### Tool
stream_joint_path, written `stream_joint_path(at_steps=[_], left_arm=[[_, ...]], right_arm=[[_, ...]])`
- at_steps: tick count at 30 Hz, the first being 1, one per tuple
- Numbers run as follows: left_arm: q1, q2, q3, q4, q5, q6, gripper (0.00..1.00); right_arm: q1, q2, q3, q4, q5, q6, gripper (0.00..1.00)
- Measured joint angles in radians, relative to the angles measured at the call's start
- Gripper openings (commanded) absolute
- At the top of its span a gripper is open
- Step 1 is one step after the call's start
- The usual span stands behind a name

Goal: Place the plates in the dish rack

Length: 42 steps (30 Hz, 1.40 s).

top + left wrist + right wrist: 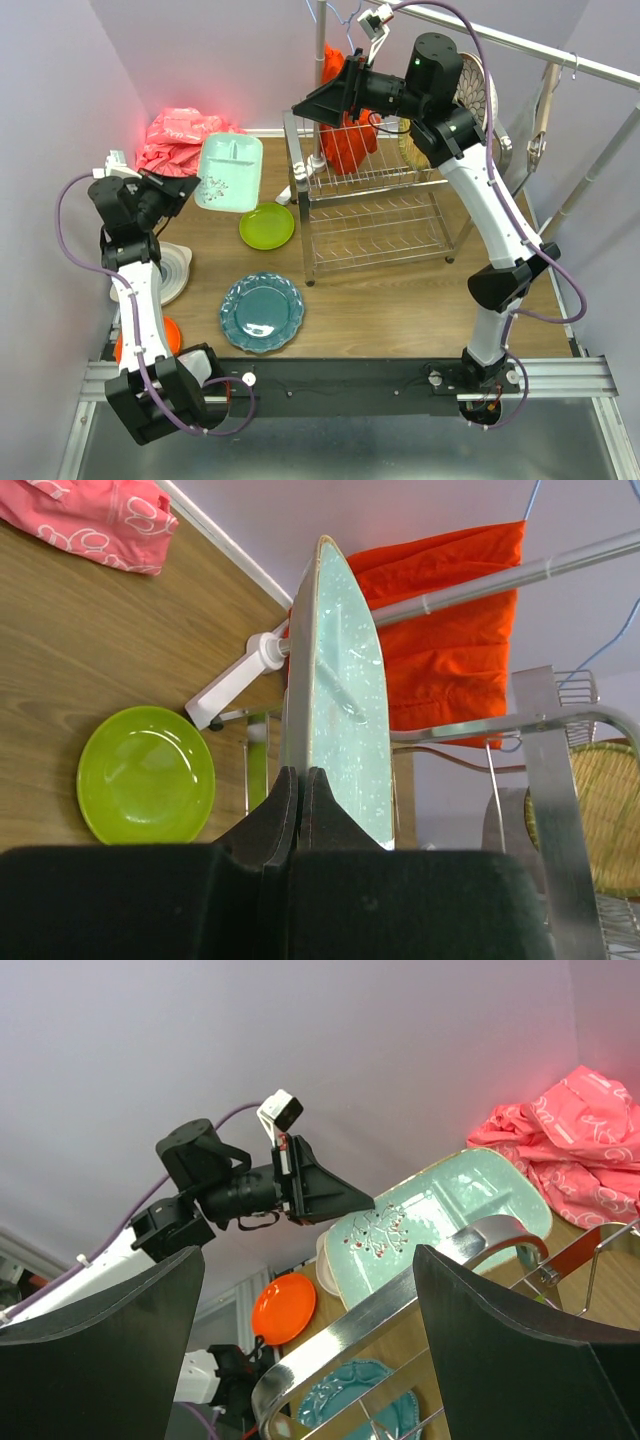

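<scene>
My left gripper [196, 185] [298, 772] is shut on the left edge of the mint rectangular divided tray [230, 172] [340, 700] [440, 1220] and holds it off the table, left of the dish rack [370, 200] [550, 780]. My right gripper [312, 108] [310, 1252] is open and holds nothing. It hovers over the rack's top left frame bar [400, 1300]. On the table lie a lime green plate [267, 226] [145, 775], a teal scalloped plate [262, 312] [350, 1400] and an orange plate [168, 335] [285, 1305]. A woven-yellow plate [600, 820] stands in the rack.
A red-orange cloth [345, 140] [440, 630] hangs behind the rack's upper tier. A pink cloth [180, 135] [570, 1140] is bunched at the back left. A white dish [180, 272] lies under the left arm. A patterned plate [480, 95] stands behind the right arm.
</scene>
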Motion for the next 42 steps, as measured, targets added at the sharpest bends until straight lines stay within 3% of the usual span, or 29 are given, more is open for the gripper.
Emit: stream_joint_path(at_steps=[19,42], left_arm=[[0.000,0.084,-0.319,0.246,0.036,0.103,0.00],[0.000,0.274,-0.425,0.374,0.052,0.290,0.00]], right_arm=[[0.000,-0.009,-0.028,0.000,0.000,0.008,0.93],[0.000,-0.013,-0.059,0.000,0.000,0.008,0.93]])
